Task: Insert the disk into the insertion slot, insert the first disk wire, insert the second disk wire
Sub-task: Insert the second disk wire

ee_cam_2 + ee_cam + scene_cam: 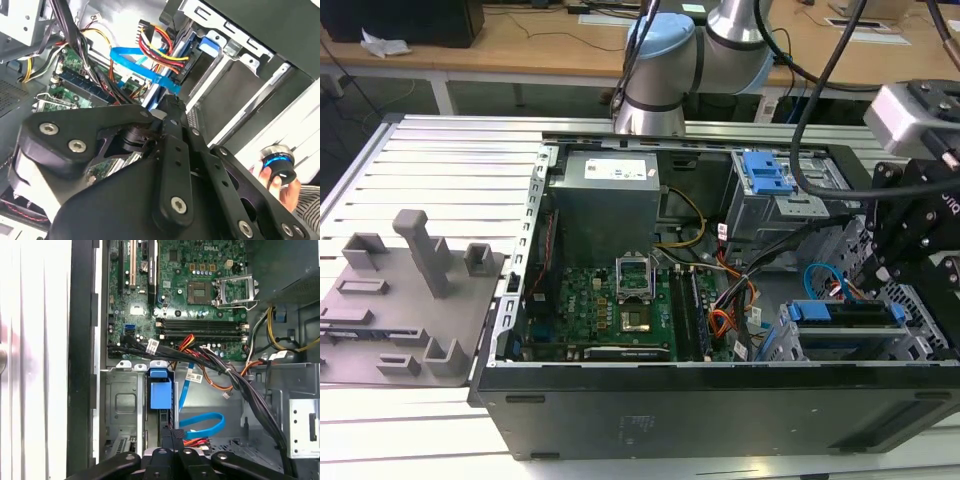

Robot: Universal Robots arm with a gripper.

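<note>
Gripper: the gripper (890,262) hangs over the drive bay at the exterior view's right; its jaws are together; whether anything is between them cannot be told.
Disk: the disk (847,315), in its blue carrier, sits in the insertion slot (908,345) inside the open computer case (720,405).
Wires: in the second wrist view a blue data cable (145,67) and a red-yellow-black power bundle (157,47) reach the disk's end just beyond the gripper.
Step in hand: judged to be seating a disk wire.
Doing it well: the plug should meet its socket squarely and go straight in, without snagging neighbouring cables.
Farther: the motherboard (185,285).
</note>
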